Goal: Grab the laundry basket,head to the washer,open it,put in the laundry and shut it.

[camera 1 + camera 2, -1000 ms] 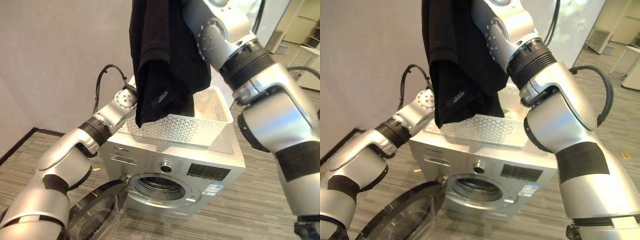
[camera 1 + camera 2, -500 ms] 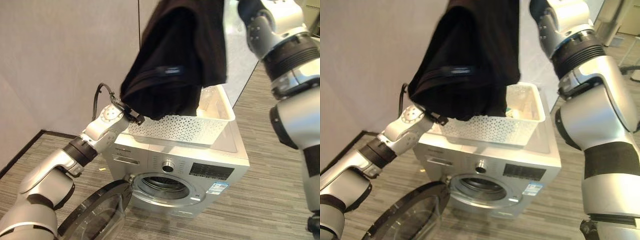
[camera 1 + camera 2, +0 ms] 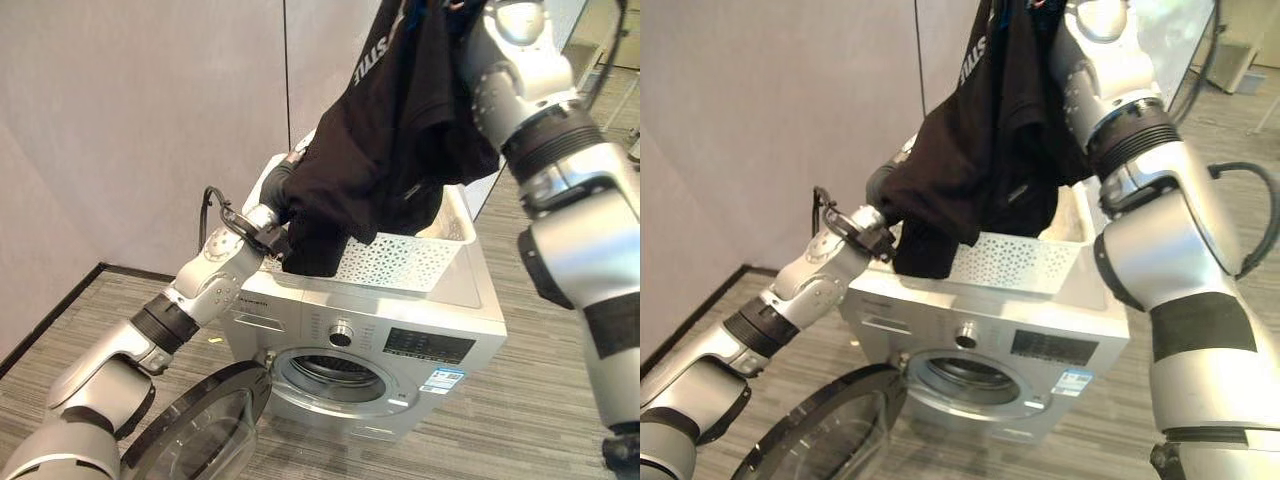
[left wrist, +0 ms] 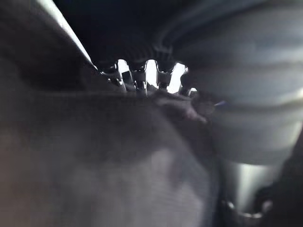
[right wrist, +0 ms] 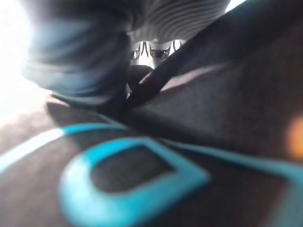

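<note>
In your eye views the black shirt (image 3: 395,140) hangs from the raised right arm above the white basket (image 3: 400,262), which sits on the washer (image 3: 470,310) top; the washer door (image 3: 200,430) stands open. The left robot hand (image 3: 890,195) is buried in the shirt's lower edge. In your left wrist view its fingers (image 4: 137,78) are spread open against the dark cloth. In your right wrist view the right robot hand (image 5: 156,49) pinches the cloth

drum mouth (image 3: 332,372): unblocked, below left hand (image 3: 283,196) | door (image 3: 195,440): swung open beside it | black garment (image 3: 385,140): draped over hand | basket (image 3: 400,262): just behind
</note>
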